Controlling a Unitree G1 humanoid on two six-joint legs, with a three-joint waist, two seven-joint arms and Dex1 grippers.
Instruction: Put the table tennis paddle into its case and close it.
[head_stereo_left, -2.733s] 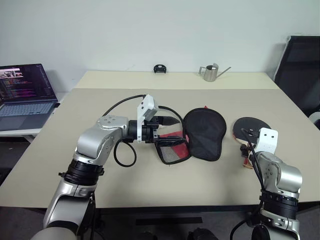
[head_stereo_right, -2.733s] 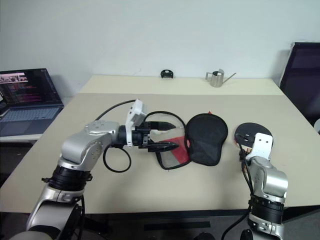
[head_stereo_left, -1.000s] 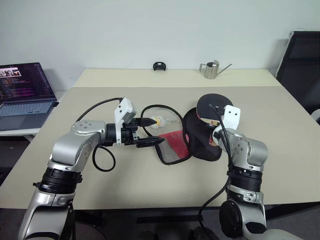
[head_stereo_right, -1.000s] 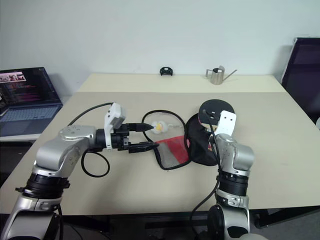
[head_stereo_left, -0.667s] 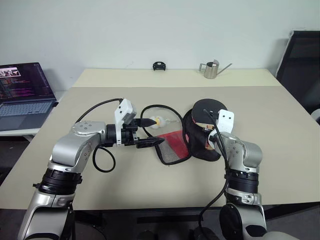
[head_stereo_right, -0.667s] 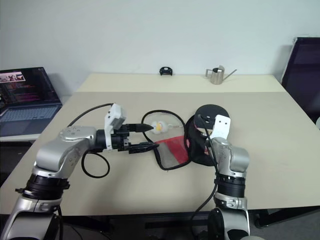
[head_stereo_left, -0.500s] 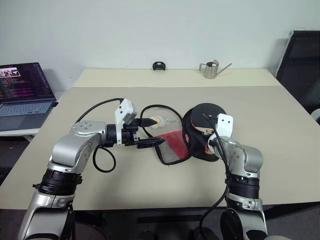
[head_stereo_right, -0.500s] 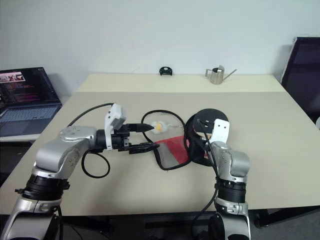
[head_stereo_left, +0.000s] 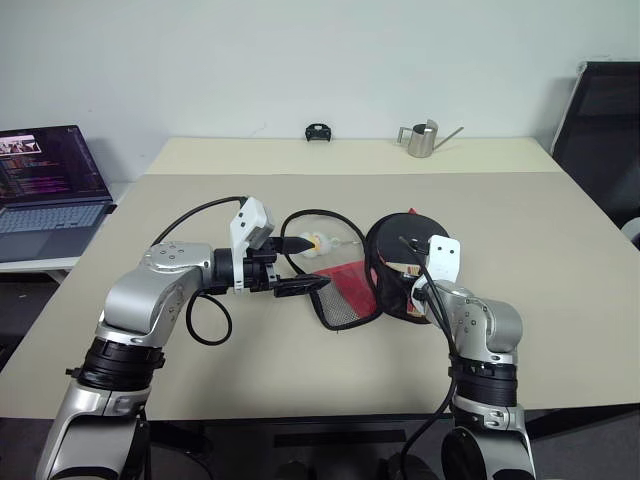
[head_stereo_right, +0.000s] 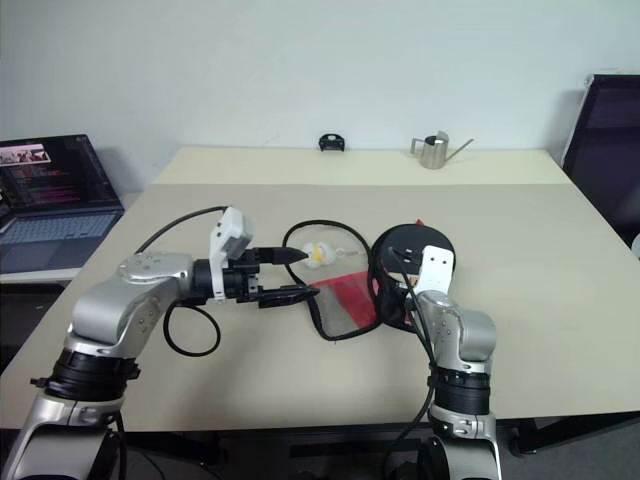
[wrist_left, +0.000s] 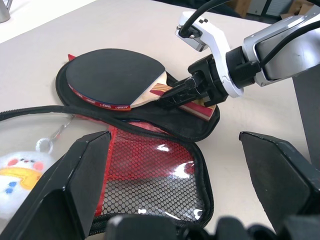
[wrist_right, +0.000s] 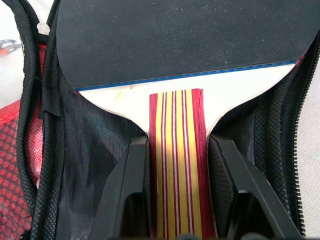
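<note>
Paddle case (head_stereo_left: 400, 265) comes after the biggest thing here, the tan table (head_stereo_left: 560, 260), on which it lies unzipped near the middle. Its black half lies spread flat, and its red-lined mesh flap (wrist_left: 150, 175) is folded out toward the robot's left.

Next in size, the left gripper (head_stereo_left: 300, 268) hovers beside the mesh flap with its fingers spread wide and nothing between them. The right gripper (wrist_left: 175, 95) is pinching the striped wooden handle (wrist_right: 174, 150) of the table tennis paddle (wrist_left: 112, 75). In the right wrist view one finger sits on each side of the handle.

The paddle rests over the black half, blade toward the rounded end and handle toward the narrow neck, with the zipper rim (wrist_right: 307, 125) running outside it on both sides. Whether the blade lies fully flat on the fabric cannot be told.

Placing seems nearly finished. To do it well, the right gripper should probably settle the paddle until the blade is inside the rim all round and the handle lies along the neck. Letting go gently and backing out along the handle's line would avoid dragging it askew.

Smallest, a plush keychain (head_stereo_left: 316, 243) lies near the flap. It should be kept clear of the zipper when the flap is folded over.
</note>
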